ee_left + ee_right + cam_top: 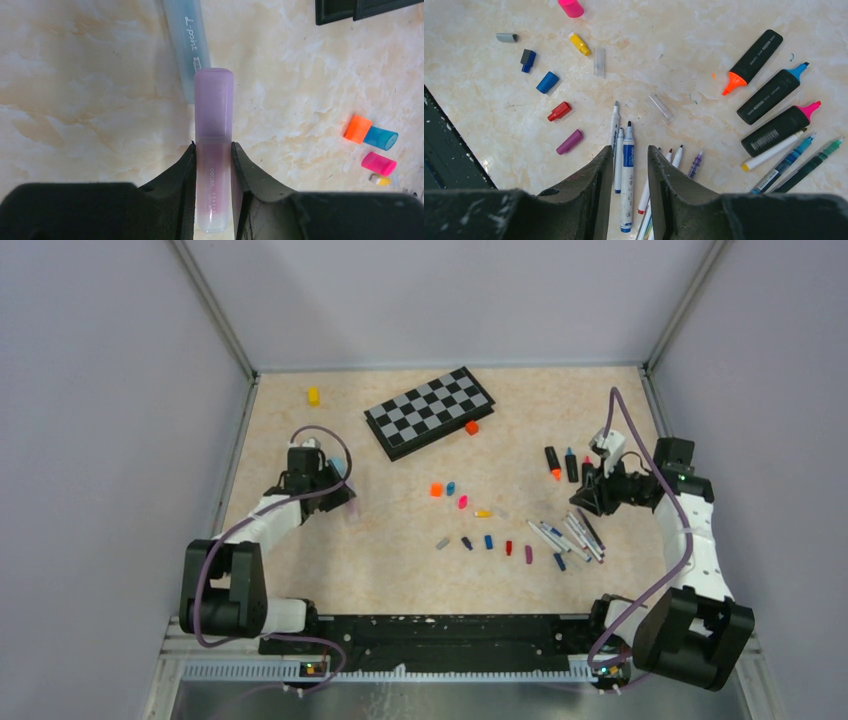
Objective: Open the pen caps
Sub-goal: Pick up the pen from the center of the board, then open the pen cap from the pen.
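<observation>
My left gripper (213, 150) is shut on a chunky lilac pen (214, 195), and its lilac cap (214, 102) is on and sticks out past the fingertips. A light blue capped pen (186, 45) lies on the table just beyond it. Loose pen caps (470, 525) in several colours lie mid-table. My right gripper (630, 150) hovers open above a pile of uncapped white markers (627, 185), holding nothing. Three uncapped black highlighters (770, 95) lie behind it. In the top view the left gripper (335, 485) is at the left and the right gripper (598, 492) at the right.
A black-and-grey chessboard (430, 412) lies at the back centre with a small orange block (472, 427) beside it. A yellow block (313, 396) sits at the back left. Grey walls enclose the table on three sides.
</observation>
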### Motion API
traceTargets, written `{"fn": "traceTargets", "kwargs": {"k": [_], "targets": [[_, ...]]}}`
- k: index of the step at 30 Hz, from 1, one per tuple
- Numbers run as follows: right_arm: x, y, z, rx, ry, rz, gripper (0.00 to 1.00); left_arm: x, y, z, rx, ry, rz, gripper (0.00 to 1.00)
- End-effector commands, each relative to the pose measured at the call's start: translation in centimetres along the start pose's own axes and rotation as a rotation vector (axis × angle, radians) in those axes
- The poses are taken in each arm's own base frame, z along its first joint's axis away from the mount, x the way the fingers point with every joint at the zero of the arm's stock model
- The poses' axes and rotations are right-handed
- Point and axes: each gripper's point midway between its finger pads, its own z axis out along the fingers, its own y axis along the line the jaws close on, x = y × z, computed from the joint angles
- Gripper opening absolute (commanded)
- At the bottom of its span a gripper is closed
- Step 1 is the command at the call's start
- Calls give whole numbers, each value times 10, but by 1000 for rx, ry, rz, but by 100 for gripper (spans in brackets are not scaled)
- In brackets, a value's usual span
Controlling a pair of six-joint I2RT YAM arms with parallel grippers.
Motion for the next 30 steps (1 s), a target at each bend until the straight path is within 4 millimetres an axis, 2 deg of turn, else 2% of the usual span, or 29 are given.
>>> {"fn": "traceTargets", "kwargs": {"k": [1, 7, 11, 13, 18, 21, 25, 30], "targets": [[-11, 9, -1, -35, -55, -39, 31, -2, -24, -6, 139, -22, 21, 0], [-17, 26, 10, -118, -84, -72, 31, 4, -60, -25, 341, -56, 30, 0], [-23, 44, 23, -191, -87, -122, 31, 16, -81, -39, 453, -67, 14, 0], [-28, 53, 29, -229, -104, -155, 31, 23, -99, -49, 533, -73, 11, 0], [-61, 78, 38, -337, -219, -277, 31, 33, -148, -75, 720, -157, 21, 0], [-75, 101, 46, -420, -268, -310, 41, 35, -176, -84, 768, -190, 16, 0], [-84, 122, 59, -488, -273, -249, 44, 37, -215, -95, 841, -208, -2, 0], [-94, 138, 72, -544, -285, -102, 48, 44, -254, -93, 862, -199, -26, 0]]}}
